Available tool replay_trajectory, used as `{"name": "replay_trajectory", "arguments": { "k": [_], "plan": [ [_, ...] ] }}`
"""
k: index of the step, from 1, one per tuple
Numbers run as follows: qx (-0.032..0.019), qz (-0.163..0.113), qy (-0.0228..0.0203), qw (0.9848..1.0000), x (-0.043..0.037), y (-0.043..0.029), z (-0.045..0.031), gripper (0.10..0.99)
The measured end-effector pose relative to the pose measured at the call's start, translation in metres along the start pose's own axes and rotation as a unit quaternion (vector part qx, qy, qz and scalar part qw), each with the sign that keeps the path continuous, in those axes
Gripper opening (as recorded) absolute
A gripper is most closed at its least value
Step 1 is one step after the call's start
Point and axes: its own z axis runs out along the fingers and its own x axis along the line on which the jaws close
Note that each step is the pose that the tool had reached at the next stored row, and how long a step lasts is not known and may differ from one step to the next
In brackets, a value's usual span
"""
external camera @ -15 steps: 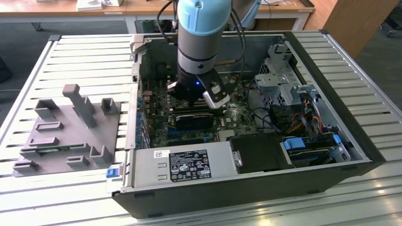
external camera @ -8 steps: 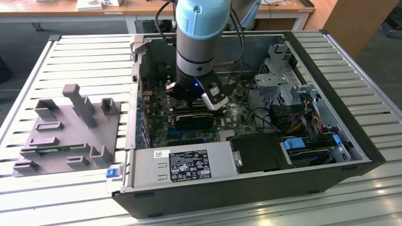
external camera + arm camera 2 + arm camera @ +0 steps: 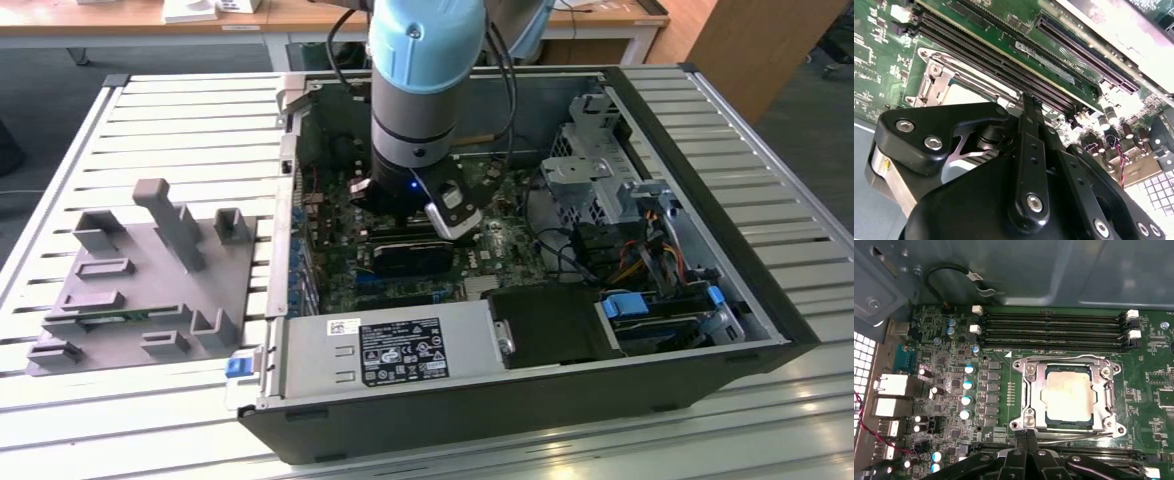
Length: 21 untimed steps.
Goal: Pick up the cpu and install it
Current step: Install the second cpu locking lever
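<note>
While the cpu [image 3: 1069,397] sits in its socket [image 3: 1068,394], claw [image 3: 1026,436] just beside it, fingers apparently pressed together, empty.

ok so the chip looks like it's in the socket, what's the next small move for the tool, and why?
Probably lift the tool straight up, clear of the board. In the first wrist view the chip already lies flat and square inside the socket frame, and the tool sits low at that frame's edge.

Green board, silver chip
The cpu [image 3: 1069,395] is silvery-tan; board [image 3: 1149,365] green; arm [image 3: 423,60] pale blue; fixture [image 3: 147,290] grey.
</note>
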Motion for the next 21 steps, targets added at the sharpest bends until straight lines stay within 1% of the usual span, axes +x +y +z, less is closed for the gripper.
{"name": "replay_trajectory", "arguments": {
  "k": [4, 5, 8, 9, 11, 15, 21],
  "plan": [
    [-0.0039, 0.0, -0.0002, 1.0, 0.0014, -0.001, 0.0031, 0.106],
    [-0.0055, 0.0, -0.0002, 1.0, 0.0016, -0.0012, 0.0036, 0.106],
    [-0.0134, 0.0, -0.0004, 0.9999, 0.0024, -0.0014, 0.0045, 0.106],
    [-0.0152, 0.0, -0.0004, 0.9999, 0.0029, -0.0015, 0.0049, 0.106],
    [-0.0177, -0.001, -0.0005, 0.9998, 0.0044, -0.0018, 0.0067, 0.106],
    [-0.0203, -0.001, -0.0004, 0.9998, 0.0054, -0.0027, 0.0096, 0.106],
    [-0.0281, -0.001, -0.0007, 0.9996, 0.0072, -0.0033, 0.0123, 0.106]
  ]
}}
